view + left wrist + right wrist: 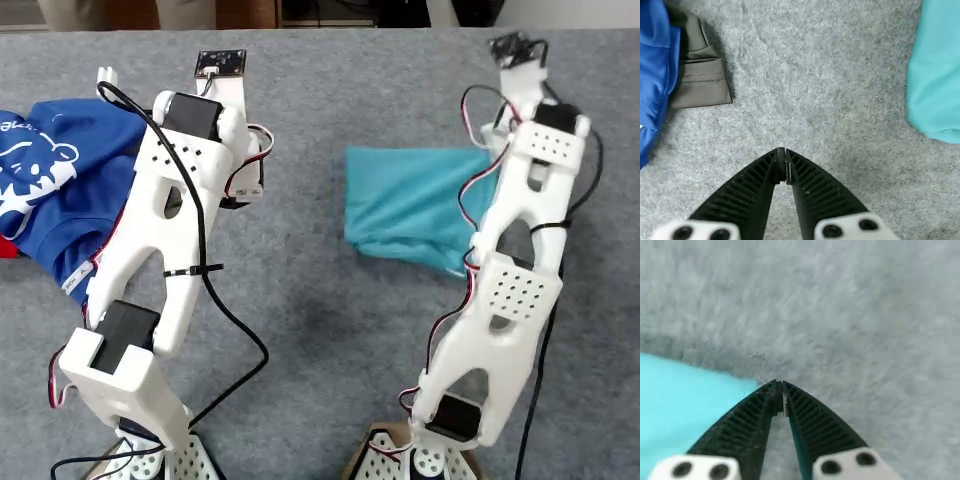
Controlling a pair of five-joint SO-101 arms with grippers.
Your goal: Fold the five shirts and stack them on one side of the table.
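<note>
A blue shirt with a white print lies crumpled at the table's left edge, with a bit of red cloth under it. The left arm stretches over its right side. My left gripper is shut and empty above bare grey felt, between the blue shirt with an olive-brown garment and the teal shirt. The folded teal shirt lies right of centre. My right gripper is shut right at a corner of the teal shirt; whether it pinches cloth is unclear.
The table is covered in grey felt, with open room in the middle and front between the two arm bases. The right arm lies along the teal shirt's right edge. Cables hang from both arms.
</note>
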